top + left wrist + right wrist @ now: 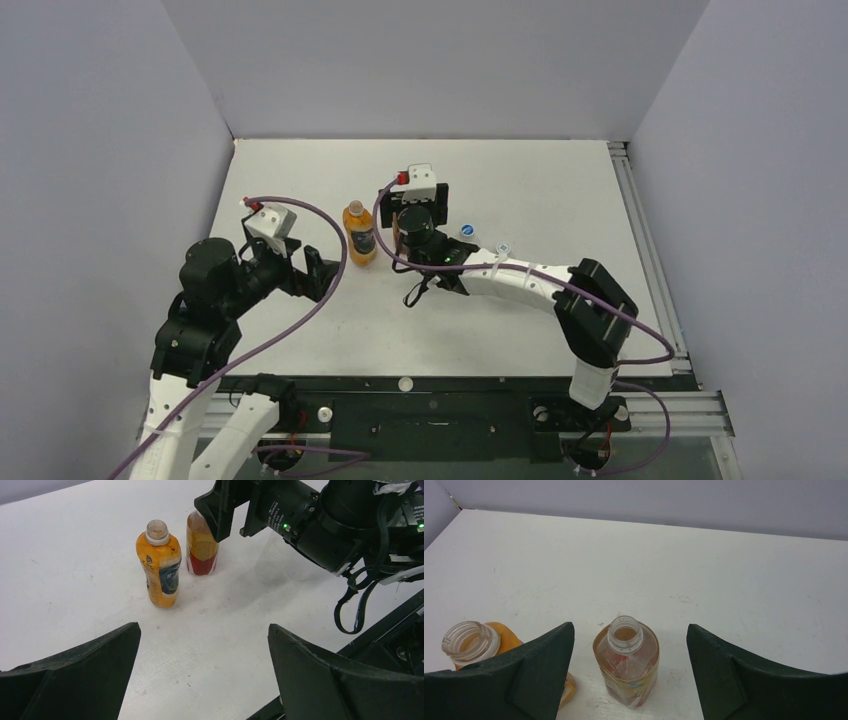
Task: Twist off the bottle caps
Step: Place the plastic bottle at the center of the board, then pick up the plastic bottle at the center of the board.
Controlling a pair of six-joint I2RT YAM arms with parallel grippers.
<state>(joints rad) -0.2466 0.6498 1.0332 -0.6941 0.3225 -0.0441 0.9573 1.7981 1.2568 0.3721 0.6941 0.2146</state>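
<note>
Right tool (pixel 629 626) is spread wide above the open-necked reddish-brown bottle (pixel 626 665); left tool (pixel 203 626) is seen released, faced toward the orange bottle (pixel 160 572).

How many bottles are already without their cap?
2: the orange bottle and the reddish-brown bottle beside it, between the jaws of the right gripper. A clear bottle further right seems capped.

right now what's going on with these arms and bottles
Two robot arms are opening bottles. The orange bottle and the reddish-brown bottle both stand with bare necks. The right gripper hangs open over the reddish-brown one, holding nothing; the left gripper is open too, set back from both.
</note>
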